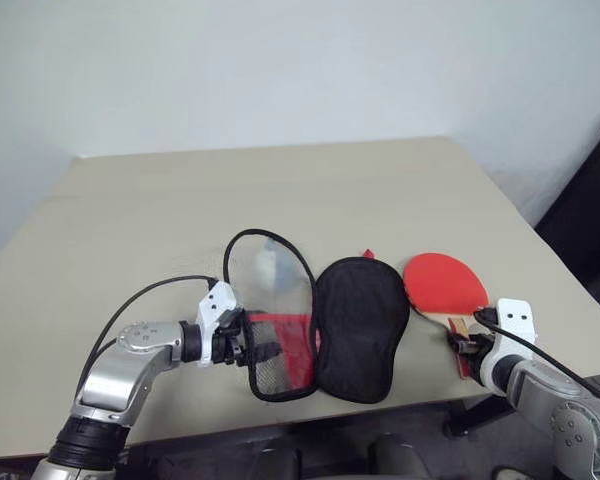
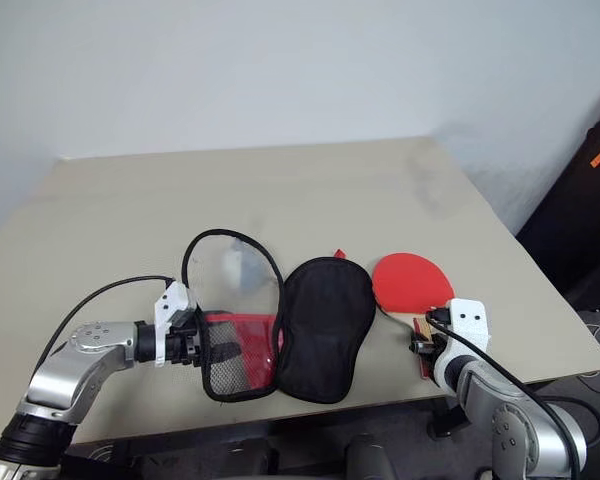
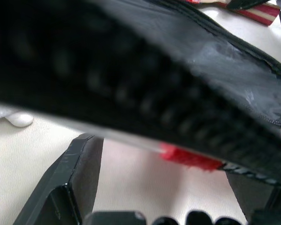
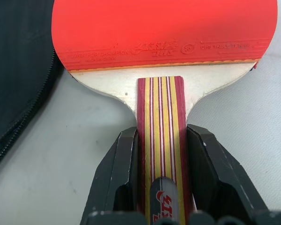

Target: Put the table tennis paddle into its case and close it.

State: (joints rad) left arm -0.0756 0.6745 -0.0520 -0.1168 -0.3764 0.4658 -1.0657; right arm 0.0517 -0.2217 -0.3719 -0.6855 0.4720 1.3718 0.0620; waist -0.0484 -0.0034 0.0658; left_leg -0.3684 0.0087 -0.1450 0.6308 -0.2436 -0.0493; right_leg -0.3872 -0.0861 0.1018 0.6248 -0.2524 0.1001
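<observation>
At the near edge of the beige surface (image 1: 130,200), toward five o'clock in the head views, the right tool (image 4: 161,140) is pressed in on the striped wooden handle of the table tennis paddle (image 1: 445,283), one black finger (image 4: 119,173) flat against each side of the handle. The paddle lies flat on the surface with its round red blade pointing away toward twelve o'clock and its handle toward the near edge. At about seven o'clock the left tool (image 1: 255,350) sits at the near-left edge of the case (image 1: 360,325), its fingers (image 3: 72,183) spread wide, both reaching in under the case's zippered rim; whether they touch the fabric cannot be told. The case lies opened out flat at the centre of the near half of the surface, just to the nine o'clock side of the paddle and close to it. Its black half lies beside the blade, and its other half, with a red panel, black mesh and a clear window ringed by black zipper edging, lies further toward nine o'clock. A small red tab (image 1: 369,254) shows at the far end of the black half. Beyond the case and paddle the surface runs bare toward a pale wall (image 1: 280,70) at twelve o'clock.
</observation>
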